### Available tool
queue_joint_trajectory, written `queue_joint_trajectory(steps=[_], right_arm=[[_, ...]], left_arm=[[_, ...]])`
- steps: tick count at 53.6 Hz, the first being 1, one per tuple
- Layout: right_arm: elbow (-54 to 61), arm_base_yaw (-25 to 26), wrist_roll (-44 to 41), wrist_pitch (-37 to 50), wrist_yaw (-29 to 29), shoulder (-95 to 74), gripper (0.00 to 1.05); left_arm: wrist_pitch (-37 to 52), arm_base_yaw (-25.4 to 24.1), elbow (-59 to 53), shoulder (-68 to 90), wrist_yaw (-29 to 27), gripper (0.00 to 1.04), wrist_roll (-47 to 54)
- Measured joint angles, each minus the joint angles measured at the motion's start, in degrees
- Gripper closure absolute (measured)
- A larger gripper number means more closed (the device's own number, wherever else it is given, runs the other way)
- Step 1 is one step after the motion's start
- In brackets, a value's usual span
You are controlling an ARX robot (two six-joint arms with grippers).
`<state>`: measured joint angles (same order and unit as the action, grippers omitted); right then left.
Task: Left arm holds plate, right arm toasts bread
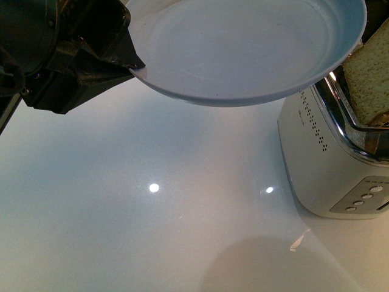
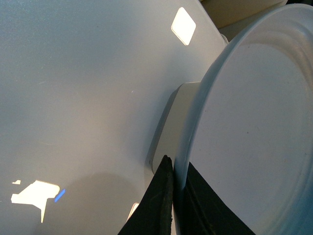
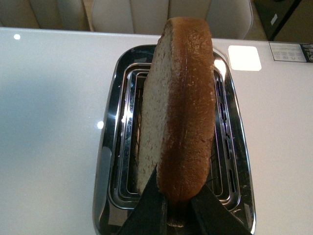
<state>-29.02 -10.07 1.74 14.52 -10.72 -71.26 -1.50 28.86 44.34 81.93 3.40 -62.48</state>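
Observation:
The pale blue-grey plate (image 1: 243,48) hangs high over the table in the front view, empty, with my left gripper (image 1: 135,66) shut on its left rim. In the left wrist view the black jaws of the left gripper (image 2: 177,178) pinch the plate (image 2: 254,127) rim edge-on. The bread (image 3: 181,112), a brown-crusted slice, stands on edge over the toaster (image 3: 171,147) slots, and my right gripper (image 3: 168,203) is shut on its near end. In the front view the bread (image 1: 372,76) shows above the toaster (image 1: 337,158) at the right, behind the plate's rim.
The glossy white table (image 1: 152,213) carries light reflections. The white toaster has buttons on its front (image 1: 364,198). Beige chair backs (image 3: 132,14) stand beyond the table's far edge.

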Motion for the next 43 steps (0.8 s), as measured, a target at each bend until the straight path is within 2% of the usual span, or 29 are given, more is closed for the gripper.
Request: queue_joint_trajectory(steps=[43], right_arm=[[-8.7, -2.3, -7.0, -7.2, -2.4, -7.8, 1.02]], left_arm=[[0.0, 0.0, 0.0, 0.0, 0.0, 1.02, 0.0]])
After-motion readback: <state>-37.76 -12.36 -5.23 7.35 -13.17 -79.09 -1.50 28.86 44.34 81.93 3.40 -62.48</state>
